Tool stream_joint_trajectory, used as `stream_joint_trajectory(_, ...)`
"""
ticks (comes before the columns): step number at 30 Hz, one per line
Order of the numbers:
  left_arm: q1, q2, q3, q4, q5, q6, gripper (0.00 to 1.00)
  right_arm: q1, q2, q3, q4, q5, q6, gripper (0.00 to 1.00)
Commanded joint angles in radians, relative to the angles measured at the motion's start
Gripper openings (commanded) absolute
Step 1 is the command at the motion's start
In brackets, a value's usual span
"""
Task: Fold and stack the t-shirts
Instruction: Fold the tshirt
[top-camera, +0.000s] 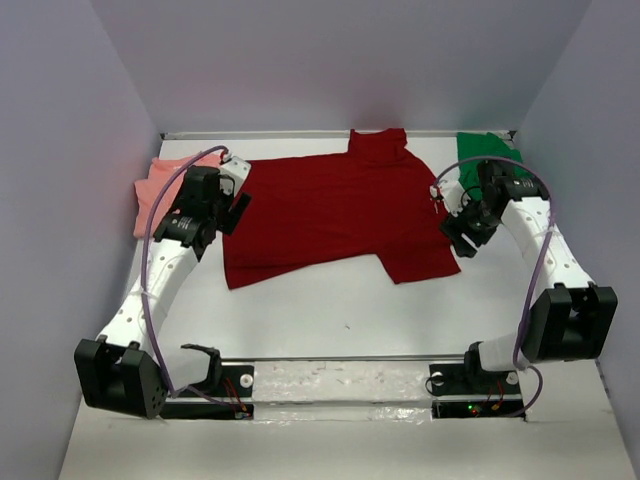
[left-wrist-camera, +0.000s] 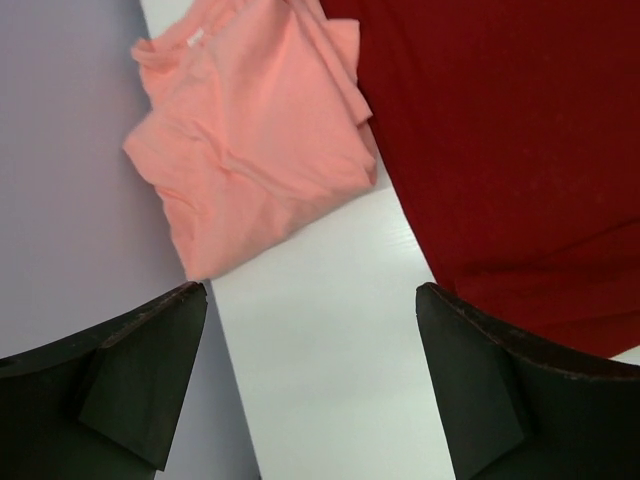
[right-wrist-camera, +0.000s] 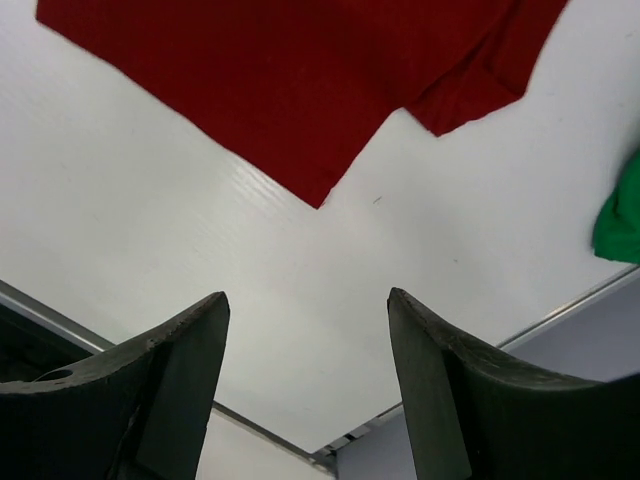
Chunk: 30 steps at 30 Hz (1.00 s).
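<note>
Both arms empty, dark red t-shirt (top-camera: 335, 215) flat mid-counter (top-camera: 330, 310).
Salmon pink t-shirt (top-camera: 160, 190) bunched at far left corner, meeting the red one's edge; green t-shirt (top-camera: 480, 155) bunched at far right corner. Left fingers (left-wrist-camera: 140, 380) spread wide over the strip between pink and red, gripping nothing. Right fingers (right-wrist-camera: 170, 380) apart too, over bare counter near the red hem corner, nothing between them.

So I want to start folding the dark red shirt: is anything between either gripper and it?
Nothing visible. The left gripper and right gripper, both open, hang over the white table beside the dark red t-shirt. The salmon pink t-shirt and green t-shirt lie off to the sides, not in between.
</note>
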Motion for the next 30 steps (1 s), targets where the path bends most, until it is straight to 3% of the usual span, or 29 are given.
stream_joint_trajectory(1, 0.060, -0.012, -0.088, 0.043, 0.027, -0.076, 0.99, 0.003, -0.021, -0.085, 0.039, -0.001, -0.211, 0.70)
stream_joint_trajectory(8, 0.266, -0.126, -0.169, 0.124, 0.063, -0.097, 0.99, 0.003, -0.095, -0.264, 0.255, -0.050, -0.413, 0.70)
stream_joint_trajectory(13, 0.380, -0.166, -0.202, 0.133, 0.147, -0.128, 0.99, 0.057, -0.009, -0.252, 0.247, -0.126, -0.404, 0.69)
stream_joint_trajectory(22, 0.463, -0.218, -0.258, 0.161, 0.179, -0.129, 0.99, 0.216, 0.082, -0.297, 0.332, -0.146, -0.358, 0.68)
stream_joint_trajectory(30, 0.469, -0.218, -0.257, 0.155, 0.182, -0.123, 0.99, 0.238, 0.172, -0.300, 0.332, -0.133, -0.343, 0.66)
